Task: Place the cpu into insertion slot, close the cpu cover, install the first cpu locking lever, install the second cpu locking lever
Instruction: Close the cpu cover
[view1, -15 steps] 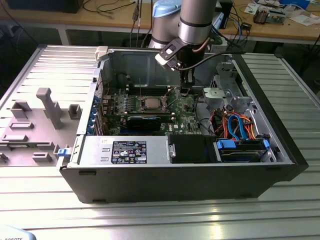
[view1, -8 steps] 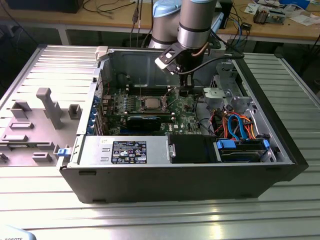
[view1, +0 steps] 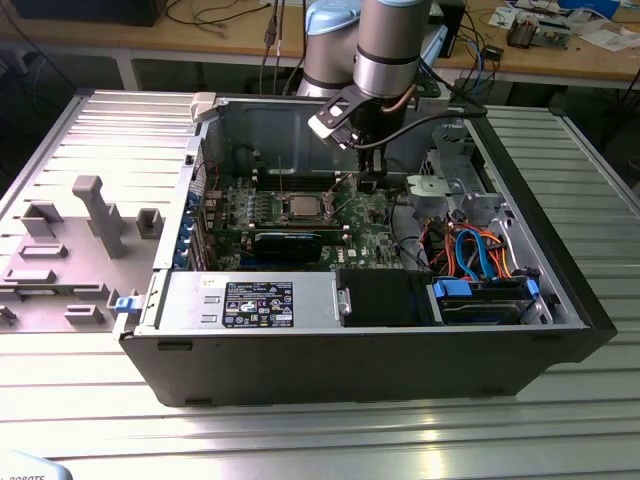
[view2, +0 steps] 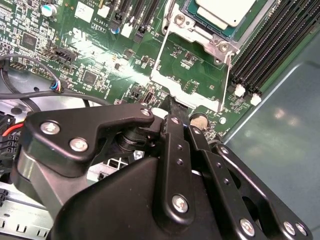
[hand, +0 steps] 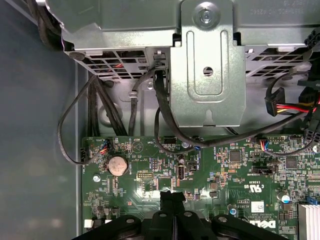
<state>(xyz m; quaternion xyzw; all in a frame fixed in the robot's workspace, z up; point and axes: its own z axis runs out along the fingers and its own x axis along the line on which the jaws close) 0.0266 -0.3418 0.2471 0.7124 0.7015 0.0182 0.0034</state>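
The cpu (view1: 300, 207) shows its dull silver top in the middle of the green board, lying in the insertion slot (view2: 218, 45); its corner appears as cpu (view2: 225, 9) in the second wrist view. The cpu cover (view2: 185, 95), a thin silver frame, is swung open away from the chip, and green board shows through its window. My gripper (view1: 368, 183) hangs over the board to the exterior view's right of the socket. Its fingers are shut together, gripper (hand: 172, 196), with nothing visible between them. The tip, gripper (view2: 171, 106), sits just beyond the cover's free edge; contact cannot be judged.
Long black memory slots (view2: 265, 55) run beside the socket. A metal drive cage (hand: 207, 65) with black cables (hand: 165, 120) stands ahead of the fingers, and a coin cell (hand: 118, 164) lies on the board. Orange and blue cables (view1: 480, 255) fill the case's right. A grey fixture (view1: 70, 250) lies outside.
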